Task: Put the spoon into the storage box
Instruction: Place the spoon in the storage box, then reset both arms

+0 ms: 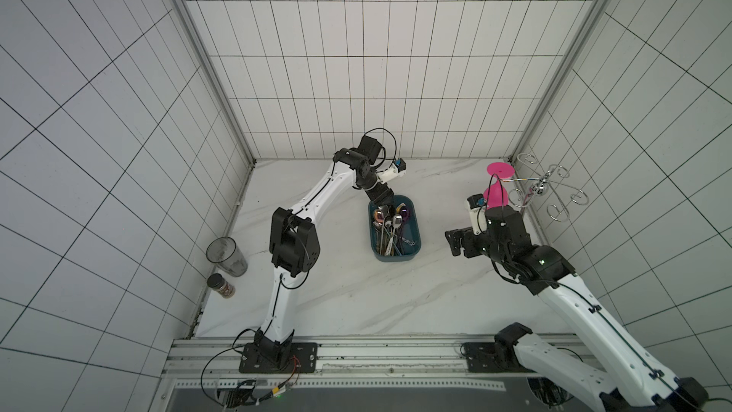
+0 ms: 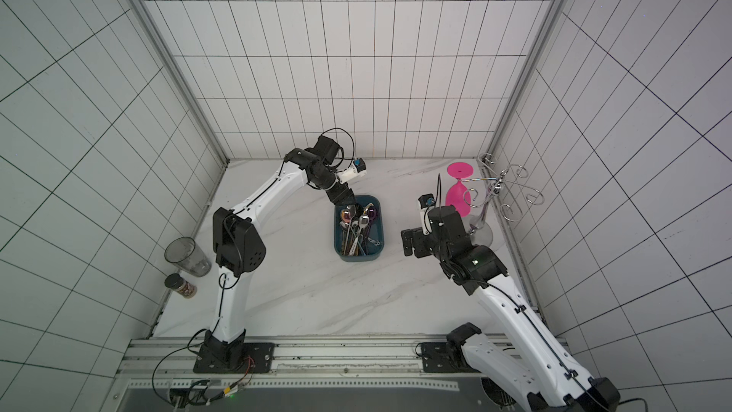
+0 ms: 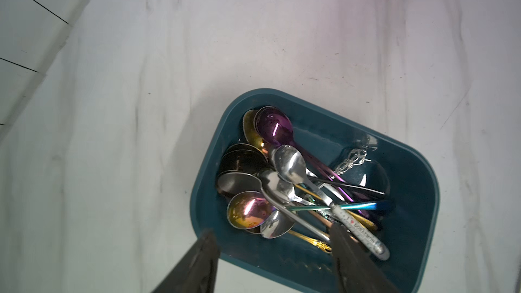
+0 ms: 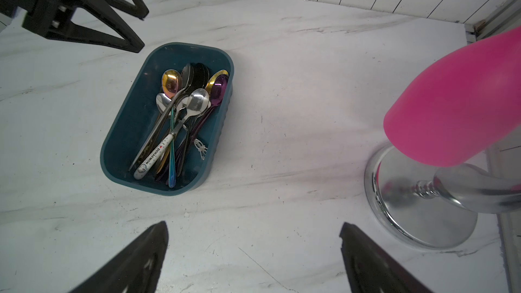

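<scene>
My left tool [image 3: 272,228] hangs open, empty, over the storage box [image 3: 204,193] edge — right tool [image 4: 253,223] open too (well aside).

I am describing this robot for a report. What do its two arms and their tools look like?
The left arm and right arm have white link shells, black joint housings and thin black cables along them. The left tool and right tool have black, tapered fingers.

White tiled walls [image 1: 356,73] around a grey-veined white marble tabletop [image 1: 356,303].
</scene>
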